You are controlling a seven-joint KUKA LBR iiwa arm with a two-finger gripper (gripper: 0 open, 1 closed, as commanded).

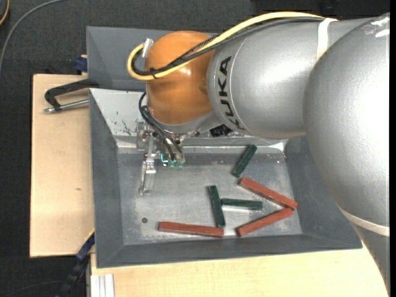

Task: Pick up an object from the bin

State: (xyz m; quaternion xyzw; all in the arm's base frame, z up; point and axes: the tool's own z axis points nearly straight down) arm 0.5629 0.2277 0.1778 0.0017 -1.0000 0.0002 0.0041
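My gripper hangs low over the bare left part of the bin floor, under the orange wrist cover. Its fingers stand apart, open, with nothing between them. The nearest loose thing is a long red-brown stick, lying flat along the front wall below and to the right of the gripper. A dark green stick lies right of the gripper, apart from it. Another dark green stick leans at the back wall further right.
At the right of the bin lie two more red-brown sticks and a third dark green stick, close together. The arm covers the bin's upper right.
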